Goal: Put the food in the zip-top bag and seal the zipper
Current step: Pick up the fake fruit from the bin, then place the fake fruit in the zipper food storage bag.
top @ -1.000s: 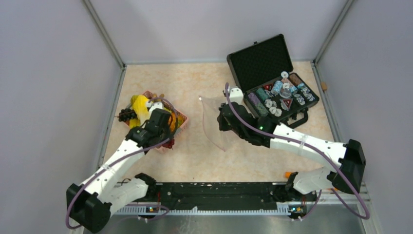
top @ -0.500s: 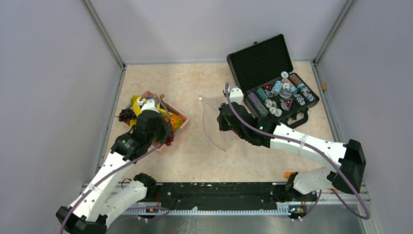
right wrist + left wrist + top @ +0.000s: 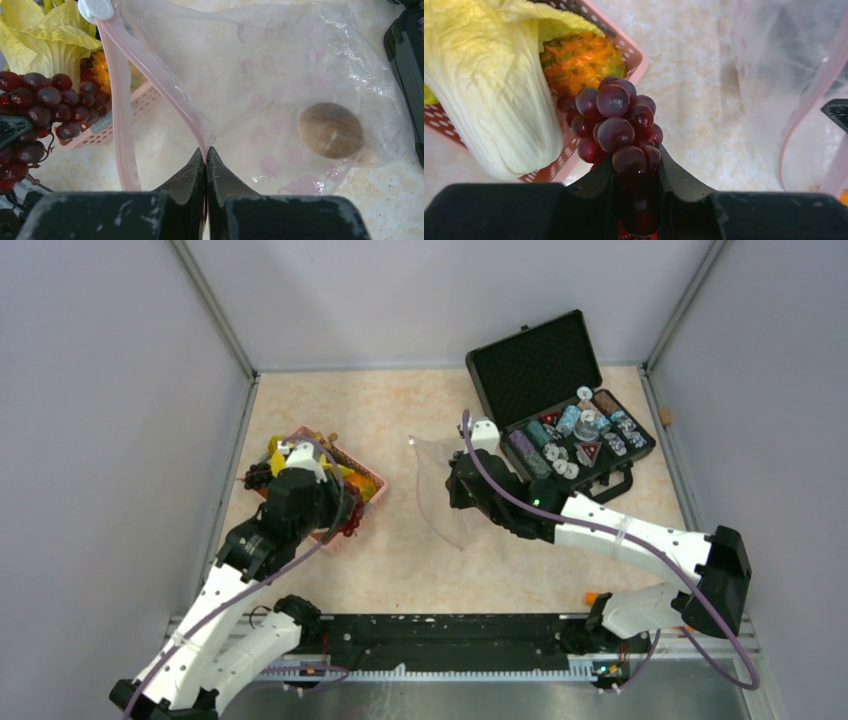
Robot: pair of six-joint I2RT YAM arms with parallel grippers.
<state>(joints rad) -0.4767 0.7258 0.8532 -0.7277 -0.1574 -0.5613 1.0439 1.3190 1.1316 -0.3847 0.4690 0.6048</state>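
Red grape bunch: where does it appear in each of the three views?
Top external: red grape bunch left of centre, at the pink basket's near edge.
Left wrist: centre, gripped by the left tool.
Right wrist: far left edge.
Shared landmark: the pink basket.

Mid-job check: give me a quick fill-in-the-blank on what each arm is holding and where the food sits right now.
The left gripper is shut on the ______. The right gripper pinches the zip-top bag at its ______ zipper. Inside the bag lies one ______ kiwi-like ball. The cabbage rests in the pink lattice ______.
Missing words: grape bunch; pink; brown; basket.
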